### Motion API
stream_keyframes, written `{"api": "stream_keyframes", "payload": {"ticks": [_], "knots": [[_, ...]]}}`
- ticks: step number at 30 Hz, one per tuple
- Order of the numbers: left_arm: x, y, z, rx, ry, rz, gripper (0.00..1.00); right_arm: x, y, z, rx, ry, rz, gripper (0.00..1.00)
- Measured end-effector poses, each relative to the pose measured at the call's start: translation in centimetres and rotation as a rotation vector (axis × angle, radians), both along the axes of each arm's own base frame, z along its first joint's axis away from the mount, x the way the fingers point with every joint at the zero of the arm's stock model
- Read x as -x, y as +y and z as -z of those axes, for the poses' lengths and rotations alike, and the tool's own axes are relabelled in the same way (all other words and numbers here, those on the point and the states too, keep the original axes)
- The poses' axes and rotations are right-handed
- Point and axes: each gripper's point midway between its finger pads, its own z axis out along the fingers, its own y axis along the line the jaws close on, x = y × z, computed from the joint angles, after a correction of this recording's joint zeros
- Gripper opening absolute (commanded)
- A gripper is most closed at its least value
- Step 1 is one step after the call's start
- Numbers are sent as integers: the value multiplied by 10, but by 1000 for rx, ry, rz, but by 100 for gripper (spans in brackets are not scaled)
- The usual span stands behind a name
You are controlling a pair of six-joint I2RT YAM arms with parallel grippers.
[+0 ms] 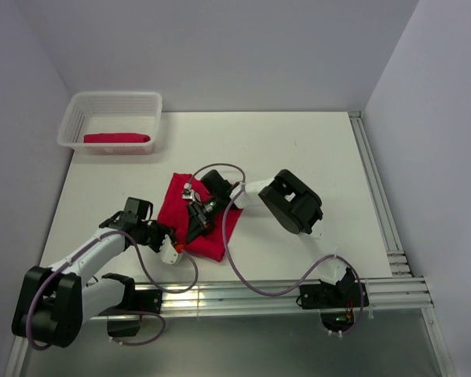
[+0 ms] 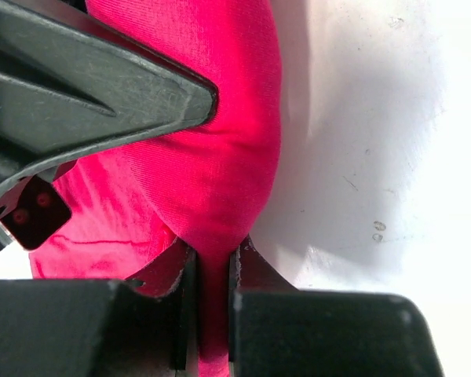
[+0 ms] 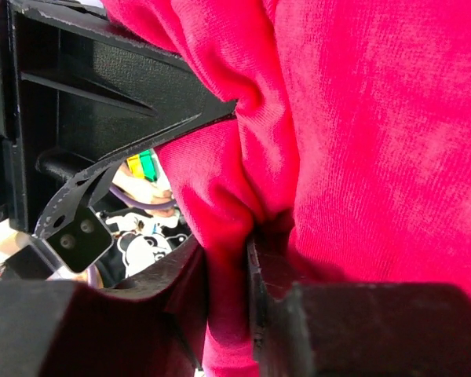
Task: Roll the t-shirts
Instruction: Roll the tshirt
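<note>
The folded t-shirt (image 1: pixel 175 206) lies flat on the desk (image 1: pixel 298 157) at the centre of the overhead frame. A second, rolled t-shirt (image 1: pixel 118 138) is stowed in the basket (image 1: pixel 69 126) at the upper left of the frame. The left end effector (image 1: pixel 171 250) is closed to a narrow slit on a pinch of cloth at the lower-left edge of the folded t-shirt. The right end effector (image 1: pixel 196 228) is set on the lower edge of the same garment, and a pleat of cloth is likewise clamped between its jaws.

The step in hand is judged to be the start of the roll. For a tight roll, both grips should be held level and moved together, so that the edge is turned over evenly. Only the edge layers should be taken, because a pinch that gathers lower layers is likely to drag the whole garment. Low tension is advised, since the knit stretches.

The cloth is a soft, fine-ribbed knit, crimson, matt and unprinted, and it bulges in rounded folds at each pinch. The basket is of white plastic lattice with a flared rim. The desk is smooth and white, with faint specks.
</note>
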Motion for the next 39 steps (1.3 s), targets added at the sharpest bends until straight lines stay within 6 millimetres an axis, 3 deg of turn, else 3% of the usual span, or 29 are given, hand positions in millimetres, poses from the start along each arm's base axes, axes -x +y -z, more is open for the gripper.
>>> {"api": "stream_keyframes", "payload": {"ticks": [8, 17, 23, 32, 35, 39], "knots": [[-4, -3, -1, -18, 77, 11, 0, -10, -10, -5, 10, -14, 14, 41], [-4, -3, -1, -21, 106, 10, 0, -50, -35, -55, -8, -175, 116, 46], [-5, -4, -1, -24, 127, 8, 0, -60, -49, -63, 31, -281, 167, 46], [-11, -8, -5, -40, 283, -17, 0, -37, -104, -75, 157, -578, 350, 47], [-11, -8, -7, -49, 322, -20, 0, -25, -110, -81, 174, -717, 406, 48], [-12, -8, -6, -69, 398, -21, 0, 12, -103, -85, 142, -909, 415, 49]]}}
